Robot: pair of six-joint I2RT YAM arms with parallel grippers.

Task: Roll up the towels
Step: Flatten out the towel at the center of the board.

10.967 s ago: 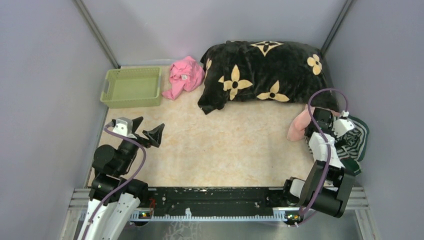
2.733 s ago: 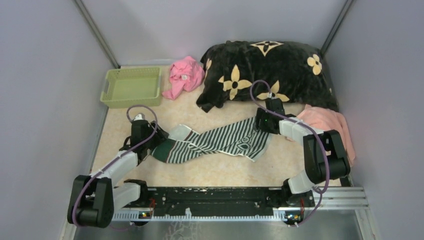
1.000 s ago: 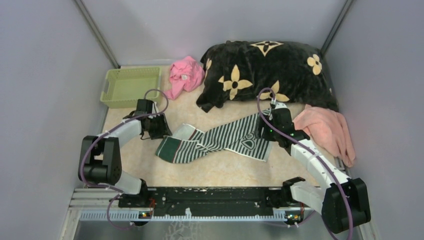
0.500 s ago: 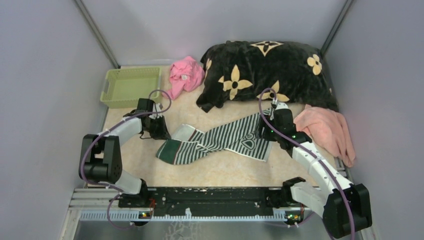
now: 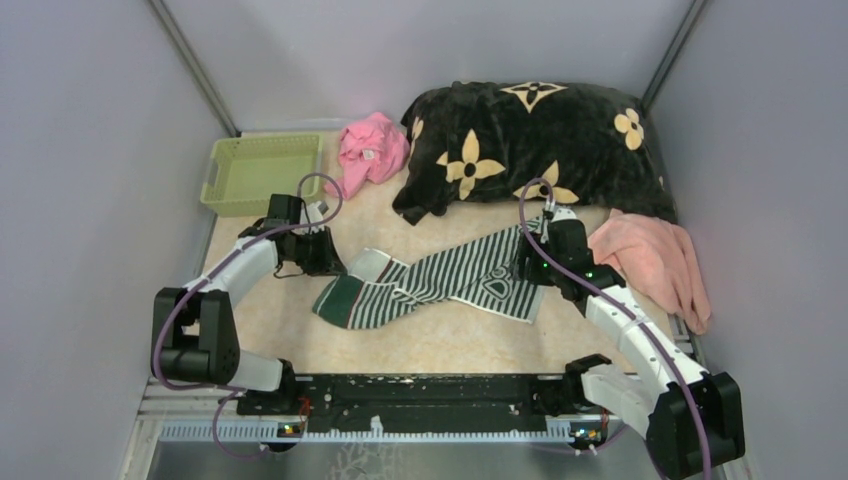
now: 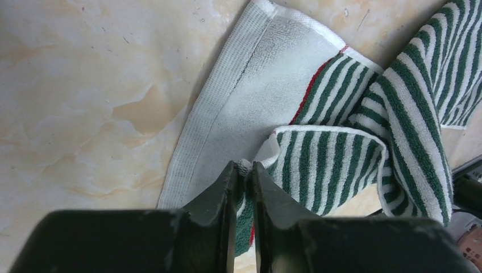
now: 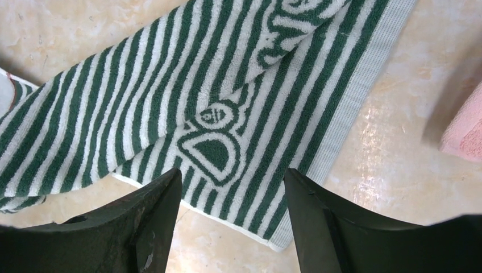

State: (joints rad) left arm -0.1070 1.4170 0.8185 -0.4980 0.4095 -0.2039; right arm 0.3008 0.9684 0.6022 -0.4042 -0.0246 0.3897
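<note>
The dark green and white striped towel point(image 5: 440, 280) lies crumpled lengthwise across the middle of the table, its left end folded over. My left gripper point(image 5: 325, 258) is at that left end, shut on a fold of the towel's hem point(image 6: 245, 166), which shows between its tips. My right gripper point(image 5: 530, 265) hovers open over the towel's right end point(image 7: 227, 102), with its fingers point(image 7: 165, 193) astride the near hem and nothing between them. The pale salmon-pink towel point(image 5: 650, 258) lies bunched at the right, and its edge shows in the right wrist view point(image 7: 463, 133).
A green basket point(image 5: 262, 172) stands at the back left. A bright pink cloth point(image 5: 370, 150) lies beside it. The big black blanket with tan flowers point(image 5: 530, 140) fills the back right. Grey walls close in both sides.
My left gripper has closed on the striped towel's left end and edged slightly back. The right gripper has moved well in from the right, and the towel has come from the right edge to the middle of the table.
</note>
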